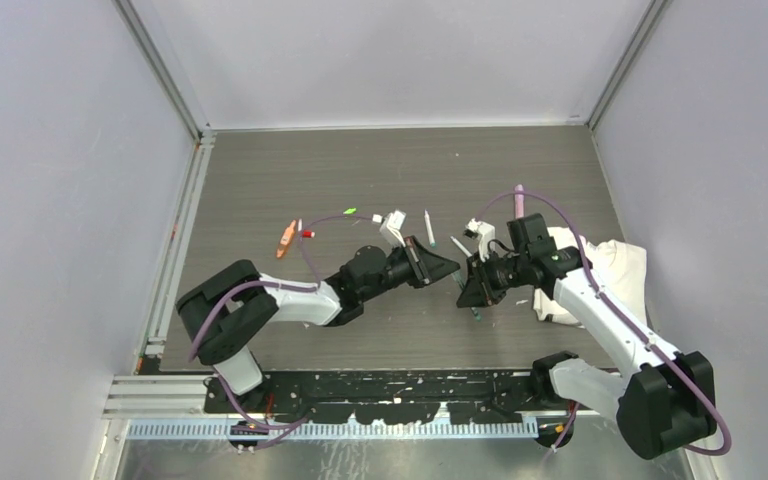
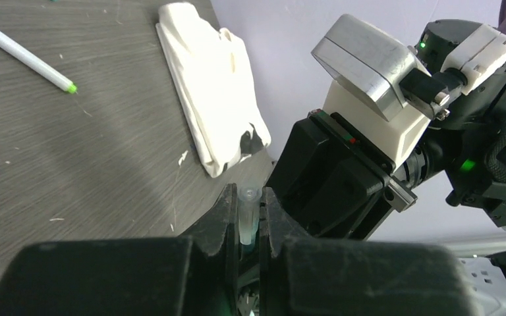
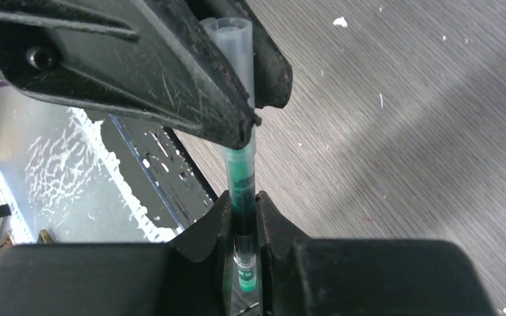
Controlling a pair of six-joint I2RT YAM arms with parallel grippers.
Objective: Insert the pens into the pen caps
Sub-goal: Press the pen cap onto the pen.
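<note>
At frame centre, clear cap [image 3: 234,46] meets dark green pen [image 3: 242,187].
Left claw [image 2: 249,201] clamps the cap; right claw [image 3: 242,209] clamps the pen.

— Where can anything pass?
— Across the far worktop [image 1: 380,165]; it lies open from side to side.
— Through the middle?
— No. The left end effector [image 1: 448,268], pinching a clear cap [image 3: 234,39], meets the right end effector [image 1: 470,288], pinching a dark green pen [image 3: 242,197]. Loose pens [image 1: 429,228] lie just behind, a white cloth [image 1: 610,265] beside the right arm.
</note>
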